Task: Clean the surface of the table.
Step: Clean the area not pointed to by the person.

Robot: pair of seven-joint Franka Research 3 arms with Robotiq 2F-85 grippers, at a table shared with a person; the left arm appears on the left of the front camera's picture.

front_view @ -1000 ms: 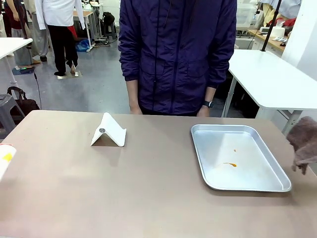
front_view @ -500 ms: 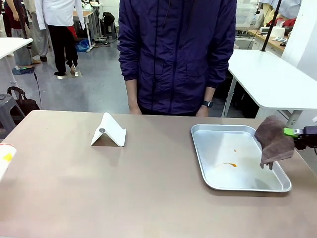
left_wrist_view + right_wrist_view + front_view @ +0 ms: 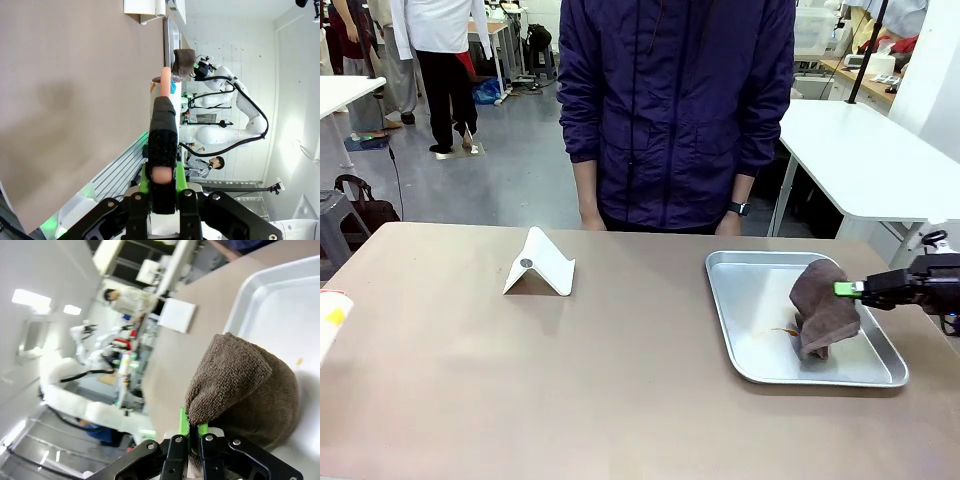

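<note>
The taupe table (image 3: 520, 400) spans the foreground, with a silver tray (image 3: 750, 300) on its right side. The right gripper (image 3: 844, 290) pinches a brown cloth (image 3: 820, 318) drooping into the tray (beside an orange smear (image 3: 781, 331)). The left gripper (image 3: 163, 112) clamps a white bottle (image 3: 160, 86).

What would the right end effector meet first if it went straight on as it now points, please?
The right end effector, gripping the brown cloth, would probably meet the metal tray first; depth unclear.

No words, brands, numbers or signs are legible; the coloured label on the white container (image 3: 156, 92) is blurred.
</note>
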